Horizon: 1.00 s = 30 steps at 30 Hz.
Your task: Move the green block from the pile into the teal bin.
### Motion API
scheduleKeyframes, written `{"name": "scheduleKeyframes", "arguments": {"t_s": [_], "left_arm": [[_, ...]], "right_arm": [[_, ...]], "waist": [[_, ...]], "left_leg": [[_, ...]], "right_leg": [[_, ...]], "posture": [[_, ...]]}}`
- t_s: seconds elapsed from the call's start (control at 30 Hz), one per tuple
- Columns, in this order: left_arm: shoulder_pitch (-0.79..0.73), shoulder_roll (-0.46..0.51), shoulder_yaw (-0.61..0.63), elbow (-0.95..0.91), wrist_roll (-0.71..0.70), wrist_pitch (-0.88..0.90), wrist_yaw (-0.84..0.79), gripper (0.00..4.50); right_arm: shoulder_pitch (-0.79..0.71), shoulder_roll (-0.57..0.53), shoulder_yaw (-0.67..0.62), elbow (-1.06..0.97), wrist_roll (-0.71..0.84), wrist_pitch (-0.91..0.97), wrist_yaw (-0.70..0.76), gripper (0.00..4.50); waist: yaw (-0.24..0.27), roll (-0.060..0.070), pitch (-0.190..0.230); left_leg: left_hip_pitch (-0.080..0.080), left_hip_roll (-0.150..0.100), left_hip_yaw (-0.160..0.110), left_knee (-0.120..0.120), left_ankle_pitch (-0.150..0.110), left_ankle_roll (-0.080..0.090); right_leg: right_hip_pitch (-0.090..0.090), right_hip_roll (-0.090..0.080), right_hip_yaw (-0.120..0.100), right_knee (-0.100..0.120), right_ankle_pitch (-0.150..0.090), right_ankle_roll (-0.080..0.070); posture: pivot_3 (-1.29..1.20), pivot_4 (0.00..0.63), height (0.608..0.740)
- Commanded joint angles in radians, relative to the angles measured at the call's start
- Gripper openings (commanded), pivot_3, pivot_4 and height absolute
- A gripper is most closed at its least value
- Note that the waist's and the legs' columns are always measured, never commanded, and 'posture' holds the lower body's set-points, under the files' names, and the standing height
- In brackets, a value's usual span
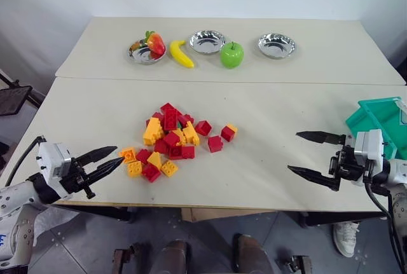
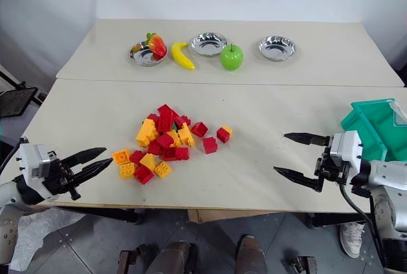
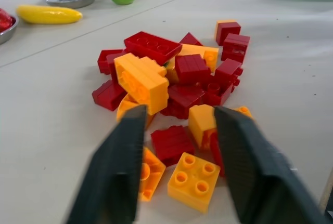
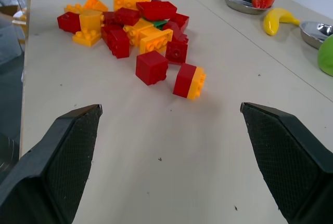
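The green block (image 4: 159, 24) lies mostly buried under red and yellow bricks inside the pile (image 1: 172, 137), so the left gripper (image 1: 107, 161), jaws narrowed and empty, points at its near edge, while the right gripper (image 1: 313, 156) waits wide open beside the teal bin (image 1: 381, 118).

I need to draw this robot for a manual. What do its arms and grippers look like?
Each gripper, left gripper and right gripper, has two black pointed fingers with textured pads on a white boxy wrist block. The arms are silver-grey, with black cables.
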Motion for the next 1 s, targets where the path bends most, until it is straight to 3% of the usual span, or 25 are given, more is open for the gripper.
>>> {"name": "scheduleKeyframes", "arguments": {"t_s": [0.03,0.07,0.2,0.37,0.57,0.73,1.0], "left_arm": [[0.024,0.022,0.006,-0.015,-0.016,-0.015,-0.067,0.42],[0.035,0.025,-0.050,-0.054,-0.012,-0.009,-0.104,0.07],[-0.035,-0.001,-0.213,-0.125,0.006,0.031,-0.118,0.02],[-0.348,-0.080,-0.407,0.042,0.114,0.106,-0.048,0.02],[-0.550,-0.113,-0.526,0.302,0.228,0.132,-0.057,0.02],[-0.735,-0.176,-0.501,0.535,0.239,0.110,-0.042,0.02],[-0.968,-0.287,-0.396,0.866,0.269,0.000,0.134,0.02]], "right_arm": [[-0.012,0.006,0.000,-0.021,0.006,-0.012,-0.005,4.50],[-0.015,0.008,0.003,-0.017,0.007,-0.010,-0.008,4.50],[-0.029,0.013,0.019,-0.010,0.000,-0.011,-0.010,4.50],[-0.028,0.022,0.027,-0.051,0.003,0.006,-0.036,4.50],[-0.037,0.036,0.046,-0.114,0.002,0.013,-0.088,4.50],[-0.073,0.060,0.066,-0.170,0.019,0.053,-0.146,4.50],[-0.063,0.071,0.080,-0.180,0.010,0.061,-0.172,4.50]], "waist": [[0.000,0.000,0.000],[0.000,0.000,0.000],[0.008,0.000,0.000],[0.026,0.000,0.000],[0.004,0.000,0.000],[0.003,0.000,0.000],[0.017,-0.003,0.002]], "left_leg": [[0.000,0.000,0.000,0.000,0.000,0.000],[0.000,0.000,0.000,0.000,0.000,0.000],[0.000,0.001,-0.001,0.001,0.000,0.000],[0.000,-0.001,-0.001,0.003,0.001,0.000],[0.000,-0.001,0.001,0.001,0.000,0.000],[0.000,-0.001,0.001,0.004,0.001,0.000],[-0.002,-0.002,0.001,0.005,0.001,0.000]], "right_leg": [[0.000,0.000,0.000,0.000,0.000,0.000],[0.000,0.000,0.000,0.000,0.000,0.000],[0.000,-0.001,0.000,0.000,0.000,0.000],[0.001,0.000,-0.001,0.002,0.000,0.000],[-0.001,0.001,-0.001,0.002,0.001,0.000],[0.000,0.001,-0.002,0.003,0.001,0.001],[0.000,0.001,-0.004,0.003,0.001,0.001]], "posture": [[0.00,0.150,0.740],[0.00,0.150,0.740],[0.00,0.150,0.740],[0.00,0.150,0.740],[0.00,0.150,0.740],[0.00,0.150,0.740],[0.00,0.150,0.740]]}}
